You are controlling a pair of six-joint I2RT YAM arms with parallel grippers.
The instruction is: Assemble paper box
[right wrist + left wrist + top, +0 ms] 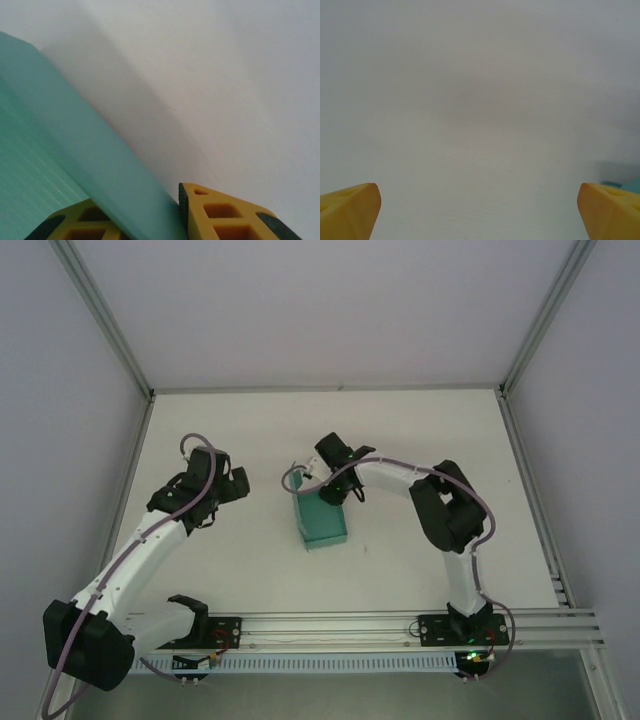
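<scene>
Your backdrop: a white surface (400, 440).
You see a metal rail (350, 625) along the bottom, angled posts (101, 310) in both upper corners.

Surface: white table (420, 440), plain and flat.
On surface: one teal-green paper box (322, 522), placed near the middle.
</scene>
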